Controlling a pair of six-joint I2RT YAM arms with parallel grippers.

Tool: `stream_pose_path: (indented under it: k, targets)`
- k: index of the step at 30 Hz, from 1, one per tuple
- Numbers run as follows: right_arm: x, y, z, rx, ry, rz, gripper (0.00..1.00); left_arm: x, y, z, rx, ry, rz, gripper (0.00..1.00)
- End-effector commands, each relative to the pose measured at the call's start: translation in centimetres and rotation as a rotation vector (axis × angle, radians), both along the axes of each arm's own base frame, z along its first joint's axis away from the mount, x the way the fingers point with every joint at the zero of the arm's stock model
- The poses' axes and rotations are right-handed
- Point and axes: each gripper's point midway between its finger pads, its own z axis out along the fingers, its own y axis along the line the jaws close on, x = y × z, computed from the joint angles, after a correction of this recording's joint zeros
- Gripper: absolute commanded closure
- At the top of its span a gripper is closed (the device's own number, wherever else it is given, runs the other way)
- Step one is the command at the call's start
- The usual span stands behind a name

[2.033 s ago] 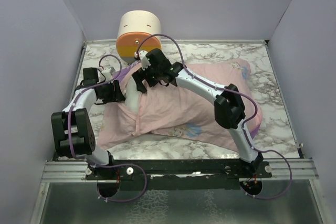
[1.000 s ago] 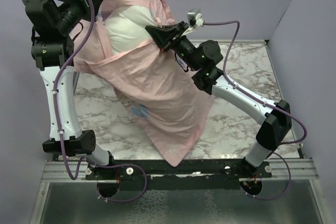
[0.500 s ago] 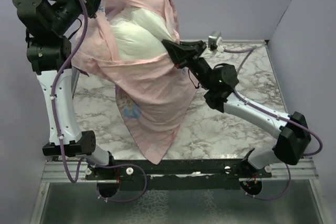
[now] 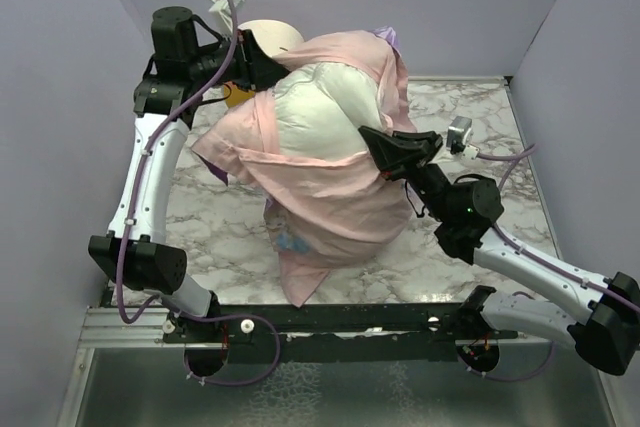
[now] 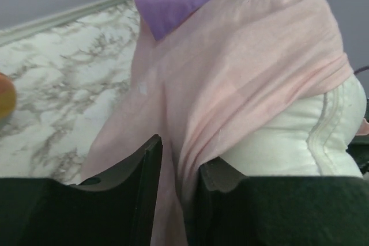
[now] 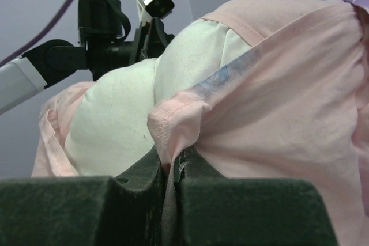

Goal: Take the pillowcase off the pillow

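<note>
The pillowcase hangs inside-out, pale pink, round the off-white pillow, and its lower end reaches the marble table. My left gripper is raised at the bundle's upper left. In the left wrist view its jaws stand apart; a fold of pillowcase hangs between them against the right finger, beside the pillow. My right gripper is at the bundle's right side. In the right wrist view it is shut on the pillowcase hem, with the pillow behind.
A cream-and-orange round drawer unit stands at the back, partly hidden by the left arm and the bundle. Lilac walls close in the back and both sides. The table's rail carries the arm bases.
Both arms have risen and shifted right, lifting the pillow and pillowcase until only the pillowcase's end reaches the table. The left jaws, open wider before, have shut on the fabric and parted again.
</note>
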Motion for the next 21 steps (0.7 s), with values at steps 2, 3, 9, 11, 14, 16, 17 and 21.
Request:
stream_pose_path:
  k: [2, 3, 9, 11, 14, 16, 17, 21]
  targets:
    - [-0.6, -0.5, -1.1, -0.047, 0.018, -0.002, 0.99, -2.4, -3.6, -3.8, 0.015, 0.124, -0.168, 0.61]
    - [-0.7, -0.6, -1.1, -0.044, 0.021, -0.003, 0.99, -2.8, -4.2, -4.7, 0.04, 0.132, -0.181, 0.6]
    - [0.1, -0.2, -0.8, -0.024, 0.05, -0.004, 0.99, -5.2, -5.7, -8.4, 0.133, 0.161, -0.238, 0.58]
    - [0.9, 0.4, -0.6, -0.032, 0.069, -0.011, 0.99, -5.7, -5.5, -8.1, 0.147, 0.133, -0.247, 0.55]
    - [1.8, 2.0, -0.3, -0.083, 0.076, 0.008, 0.98, -6.9, -5.5, -6.6, 0.125, 0.092, -0.279, 0.42]
    - [2.6, 3.1, 0.2, -0.124, 0.096, 0.016, 0.98, -7.9, -6.0, -5.5, 0.071, 0.101, -0.323, 0.36]
    - [3.0, 3.5, 0.2, -0.145, 0.111, 0.012, 0.98, -8.4, -6.2, -5.1, 0.04, 0.112, -0.35, 0.28]
    - [4.3, 3.3, -0.2, -0.175, 0.155, -0.047, 0.99, -9.9, -6.6, -2.7, -0.045, 0.089, -0.426, 0.01]
